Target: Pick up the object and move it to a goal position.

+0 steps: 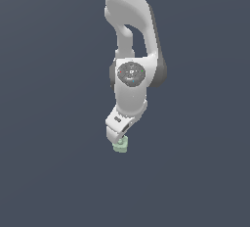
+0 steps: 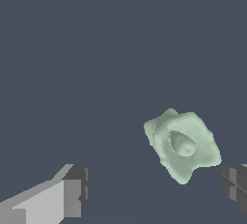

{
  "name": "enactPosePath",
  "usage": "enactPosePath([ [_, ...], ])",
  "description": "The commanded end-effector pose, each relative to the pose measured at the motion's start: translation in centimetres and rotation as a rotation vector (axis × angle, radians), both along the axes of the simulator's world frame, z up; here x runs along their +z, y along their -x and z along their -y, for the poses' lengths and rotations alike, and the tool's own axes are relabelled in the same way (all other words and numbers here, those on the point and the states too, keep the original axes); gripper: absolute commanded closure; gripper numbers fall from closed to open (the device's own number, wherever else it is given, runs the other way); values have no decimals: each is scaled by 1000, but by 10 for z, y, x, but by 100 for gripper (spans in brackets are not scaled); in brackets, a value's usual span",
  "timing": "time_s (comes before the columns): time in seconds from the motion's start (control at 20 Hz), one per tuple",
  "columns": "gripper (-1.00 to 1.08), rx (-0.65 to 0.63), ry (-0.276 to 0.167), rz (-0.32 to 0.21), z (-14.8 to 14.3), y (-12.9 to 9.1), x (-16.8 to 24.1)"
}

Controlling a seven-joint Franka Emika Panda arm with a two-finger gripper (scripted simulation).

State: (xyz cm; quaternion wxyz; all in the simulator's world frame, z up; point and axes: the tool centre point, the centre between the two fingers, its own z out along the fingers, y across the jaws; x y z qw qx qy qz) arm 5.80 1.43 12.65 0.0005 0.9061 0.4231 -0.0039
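Flat slate-blue ground fills the whole scene, unmarked, with no edge, wall or goal marker that I can make out anywhere. Nearest to where I stand, at the foot of the arm, sits the object (image 1: 120, 146), a small pale mint-green chunky block resting on that ground, a little to the exterior view's right of the lowest tip of the hand. Right above it hangs the gripper (image 1: 117, 136), tilted, its white body leaning down over the block so that the two look almost touching from here; whether a finger has actually met it I cannot tell. The wrist view settles the key relation: the fingers (image 2: 72, 189) stand wide apart with nothing clamped, and the object (image 2: 182, 143) lies in the gap between them but well off centre, close beside one dark pad and far from the other. It shows a round raised top and sits skewed, its corners turned diagonally to the line the fingers would close along. My guess is that the hand needs a small sideways shift, perhaps a slight turn too, before descending and closing. Farther back the white arm (image 1: 129, 35) climbs away out of the picture. Nothing else stands around, so nothing blocks the approach.
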Motion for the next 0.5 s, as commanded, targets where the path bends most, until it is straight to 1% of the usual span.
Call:
enactPosePath([
  [0.0,-92,66,0,0,4,-4,-4],
  [0.45,-92,294,-2,2,18,-19,-19],
])
